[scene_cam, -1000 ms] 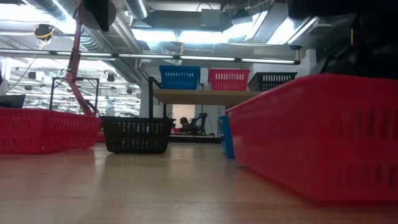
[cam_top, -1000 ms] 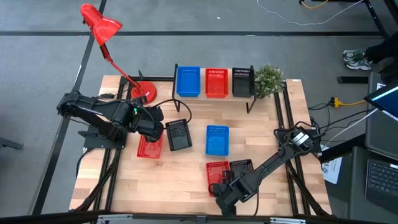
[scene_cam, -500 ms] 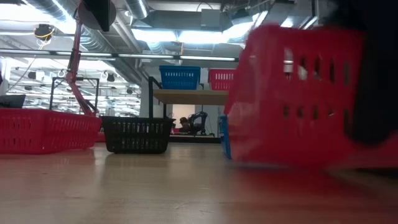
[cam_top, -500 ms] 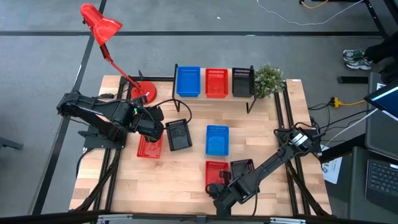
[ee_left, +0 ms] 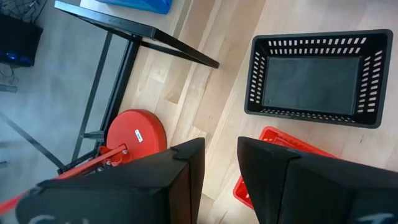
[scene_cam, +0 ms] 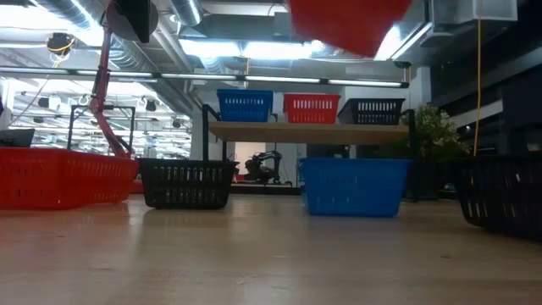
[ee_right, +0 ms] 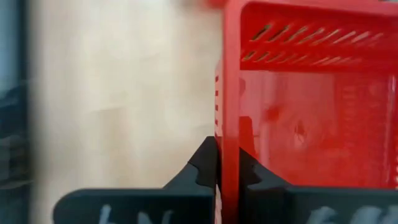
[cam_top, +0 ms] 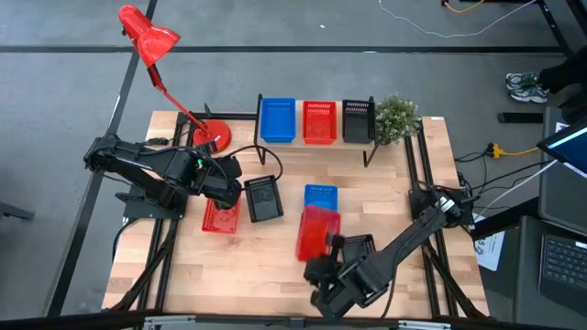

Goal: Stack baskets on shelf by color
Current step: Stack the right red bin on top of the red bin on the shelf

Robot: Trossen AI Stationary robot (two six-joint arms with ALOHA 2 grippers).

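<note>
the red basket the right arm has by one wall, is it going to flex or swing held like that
Probably a little. The right gripper pinches only one thin perforated wall of the red basket, so that wall may bow. It looks light: it is empty and hangs clear above the table in the low view. Gripped at one edge, it may tilt or swing, and smooth plastic could slip.

overhead view, table-level view, two wrist views

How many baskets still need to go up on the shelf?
Three baskets sit on the shelf: blue, red, black. The right gripper is pinching a red basket lifted off the table. Four wait below: blue, two black, one red under the left gripper.
</note>
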